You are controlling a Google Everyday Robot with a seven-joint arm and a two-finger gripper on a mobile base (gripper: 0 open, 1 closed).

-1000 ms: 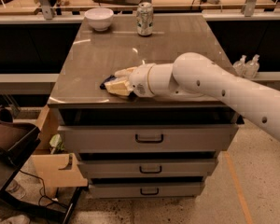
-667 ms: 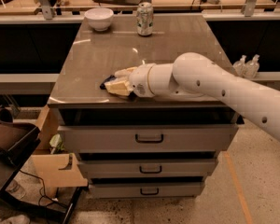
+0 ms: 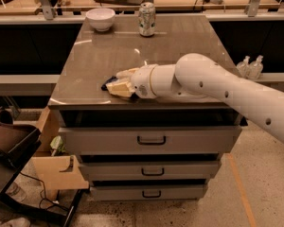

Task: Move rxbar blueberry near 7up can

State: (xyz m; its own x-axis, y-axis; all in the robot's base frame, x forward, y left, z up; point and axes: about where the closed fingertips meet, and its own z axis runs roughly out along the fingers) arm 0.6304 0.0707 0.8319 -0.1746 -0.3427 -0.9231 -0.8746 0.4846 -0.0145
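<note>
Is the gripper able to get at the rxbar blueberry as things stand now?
Probably yes. The gripper sits right over the rxbar blueberry near the cabinet top's front left edge, nothing between them; the white bowl and 7up can stand far back.

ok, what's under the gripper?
The gripper sits low at the front left of the cabinet top. Only the end of a dark blue bar shows beneath it; the rest is covered.
</note>
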